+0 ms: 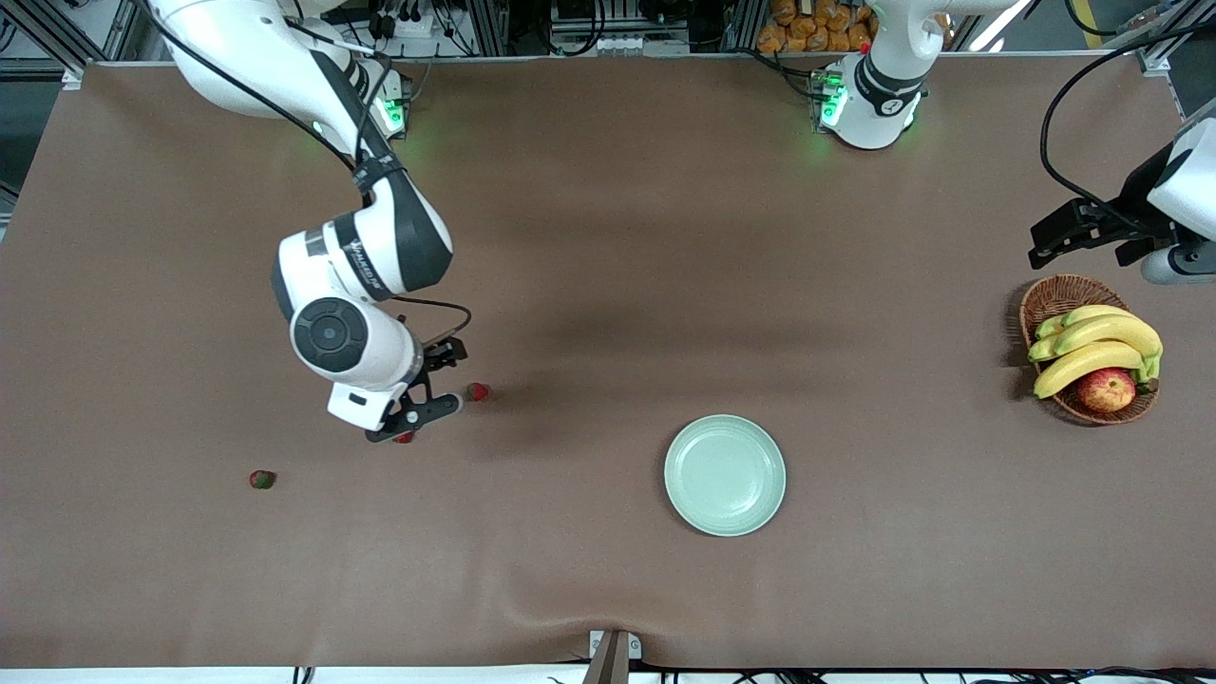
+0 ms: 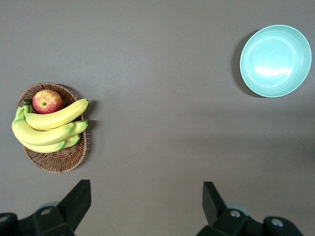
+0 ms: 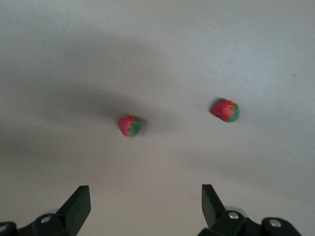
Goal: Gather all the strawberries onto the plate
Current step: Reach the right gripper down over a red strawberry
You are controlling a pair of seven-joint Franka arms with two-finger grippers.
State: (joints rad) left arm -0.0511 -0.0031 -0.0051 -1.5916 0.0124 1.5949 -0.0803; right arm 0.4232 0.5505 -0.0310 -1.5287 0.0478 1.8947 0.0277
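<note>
Three strawberries lie on the brown table toward the right arm's end: one (image 1: 478, 390), one (image 1: 406, 437) partly hidden under the gripper, and one (image 1: 262, 479) nearer the front camera. My right gripper (image 1: 442, 382) hangs open and empty above the first two. The right wrist view shows these two strawberries (image 3: 130, 126) (image 3: 226, 110) on the table ahead of the open right gripper (image 3: 145, 206). The mint-green plate (image 1: 725, 474) is empty mid-table, also in the left wrist view (image 2: 275, 60). My left gripper (image 1: 1054, 237) waits open above the basket's edge, with its jaws wide apart (image 2: 145, 201).
A wicker basket (image 1: 1050, 299) holding bananas (image 1: 1092, 347) and a red-yellow apple (image 1: 1107, 389) stands at the left arm's end. It also shows in the left wrist view (image 2: 59, 160). A bracket (image 1: 613, 655) sits at the table's front edge.
</note>
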